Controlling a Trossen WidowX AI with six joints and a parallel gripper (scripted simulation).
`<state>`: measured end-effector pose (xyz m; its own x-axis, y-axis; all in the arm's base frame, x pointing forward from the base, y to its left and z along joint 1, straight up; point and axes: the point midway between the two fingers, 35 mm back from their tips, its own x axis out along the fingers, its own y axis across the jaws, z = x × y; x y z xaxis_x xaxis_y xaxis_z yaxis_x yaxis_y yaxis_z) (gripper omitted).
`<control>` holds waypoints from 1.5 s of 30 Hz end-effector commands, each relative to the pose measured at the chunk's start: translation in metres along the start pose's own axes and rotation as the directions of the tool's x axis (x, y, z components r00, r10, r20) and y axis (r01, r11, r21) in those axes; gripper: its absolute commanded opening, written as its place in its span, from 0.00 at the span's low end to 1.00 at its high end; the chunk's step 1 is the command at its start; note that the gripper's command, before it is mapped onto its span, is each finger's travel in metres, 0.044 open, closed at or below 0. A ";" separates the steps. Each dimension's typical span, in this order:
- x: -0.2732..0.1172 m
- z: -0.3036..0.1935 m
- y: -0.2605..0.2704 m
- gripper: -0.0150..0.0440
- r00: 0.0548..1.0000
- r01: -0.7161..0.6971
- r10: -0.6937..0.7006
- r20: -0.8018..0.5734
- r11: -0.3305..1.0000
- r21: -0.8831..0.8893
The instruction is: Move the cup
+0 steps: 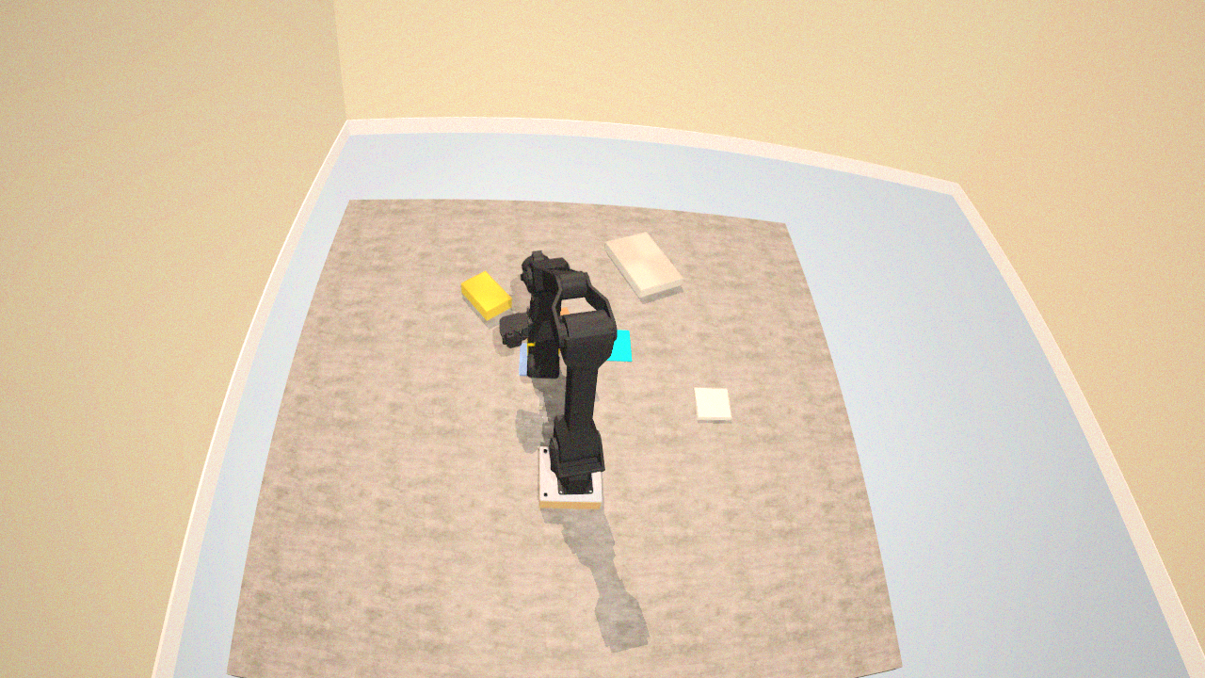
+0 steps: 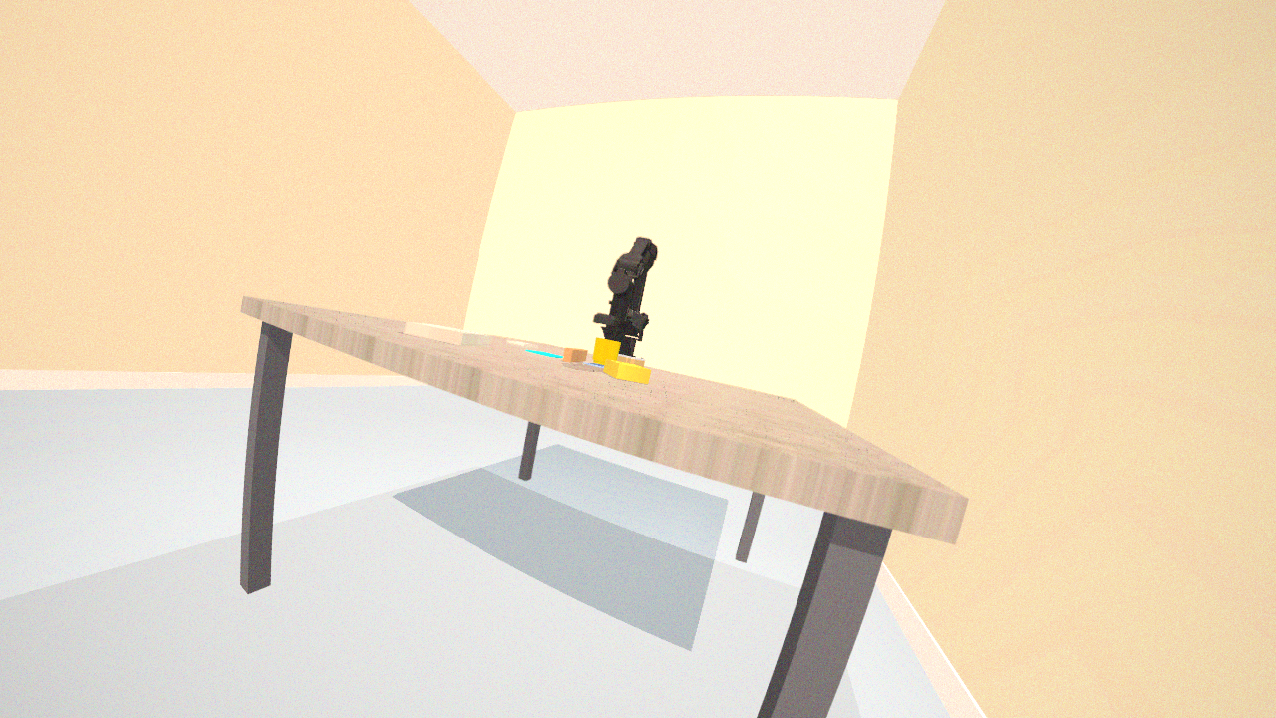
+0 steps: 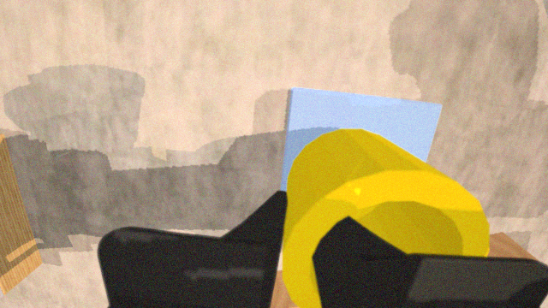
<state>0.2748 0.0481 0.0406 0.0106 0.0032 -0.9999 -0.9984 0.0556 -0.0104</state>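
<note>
the black parallel-jaw gripper (image 3: 300,239) is clamped on the wall of the round yellow cup (image 3: 377,214), one finger (image 3: 253,231) outside the wall and the other inside the mouth. so the grasp looks done, and by the wrist view the cup seems lifted off the pale blue square pad (image 3: 364,117), which shows beyond and under it. the carry, the set-down and the release are all left.

in the top view the arm hides most of the cup; only a sliver of yellow (image 1: 530,344) shows at the left of the forearm, above the pale blue pad's edge (image 1: 523,363). the bright cyan square pad (image 1: 621,346) lies just right of the arm, near, and is probably the goal.

in the exterior view the cup (image 2: 606,350) stands upright, long axis vertical, mouth up, hanging under the gripper near the far middle of the wooden table (image 2: 714,428). in the wrist view its open mouth faces the camera, the base toward the pad. no marbles can be made out inside it; the inner floor is partly hidden by the finger.

a flat yellow block (image 1: 486,295) lies to the far left.
</note>
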 end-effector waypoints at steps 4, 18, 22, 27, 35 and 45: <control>-0.025 0.000 -0.003 0.25 1.000 0.013 -0.013 0.006 1.000 -0.002; -0.051 -0.003 0.001 0.25 1.000 0.007 -0.007 0.001 1.000 -0.001; -0.051 -0.003 0.001 0.25 1.000 0.007 -0.007 0.001 1.000 -0.001; -0.051 -0.003 0.001 0.25 1.000 0.007 -0.007 0.001 1.000 -0.001; -0.051 -0.005 0.001 0.25 1.000 0.008 -0.008 0.002 1.000 -0.001; -0.052 -0.022 -0.006 0.25 1.000 0.010 -0.010 0.004 1.000 -0.003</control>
<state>0.2761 0.0304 0.0915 0.0155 0.0023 -0.9999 -0.9984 0.0548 -0.0153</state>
